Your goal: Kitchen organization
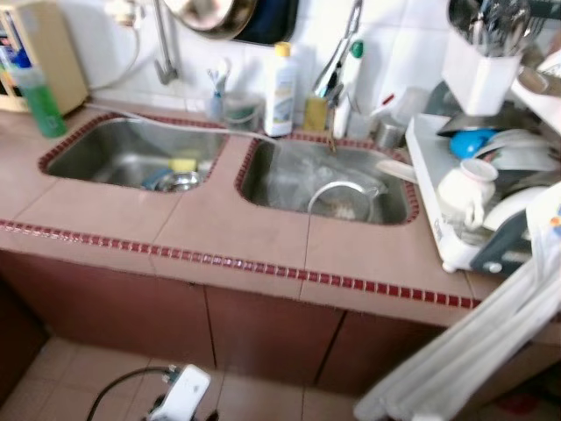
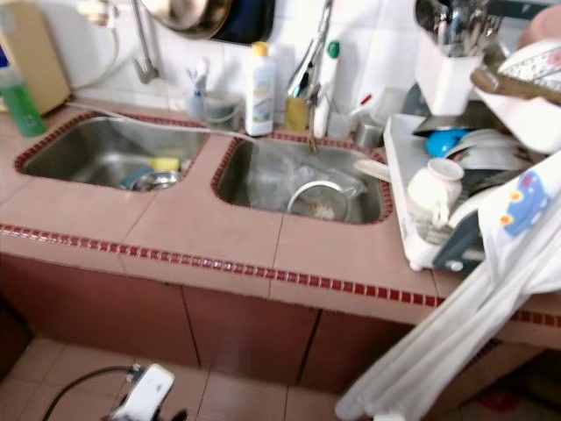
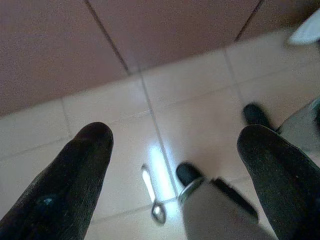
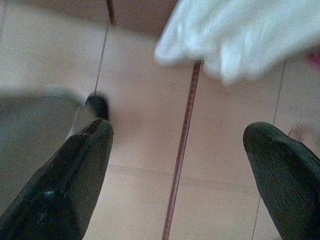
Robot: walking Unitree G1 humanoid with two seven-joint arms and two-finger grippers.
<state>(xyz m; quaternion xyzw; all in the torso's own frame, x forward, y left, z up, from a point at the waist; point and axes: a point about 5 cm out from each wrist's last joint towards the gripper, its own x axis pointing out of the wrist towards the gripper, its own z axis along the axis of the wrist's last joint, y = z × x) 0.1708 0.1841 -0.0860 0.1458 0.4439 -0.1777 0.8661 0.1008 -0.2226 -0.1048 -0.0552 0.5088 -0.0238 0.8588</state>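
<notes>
We have barely begun: both sinks (image 1: 131, 153) hold dishes, the drying rack (image 1: 438, 210) is crowded; left hand (image 3: 175, 165) and right hand (image 4: 177, 165) hang released.

Both eye views look forward and steeply down from head height at a tiled counter (image 1: 219, 228) with a left sink (image 1: 131, 153) and a right sink (image 1: 329, 184) across the middle of the frame, a dish rack (image 1: 473, 184) at right and floor along the bottom edge. The right eye view shows the same scene shifted leftward. Each wrist view looks down along its own spread black fingers (image 3: 65, 185) at floor tiles (image 4: 145, 125), close to the cabinet base; the left wrist view catches a spoon (image 3: 152, 192) at lower centre.
</notes>
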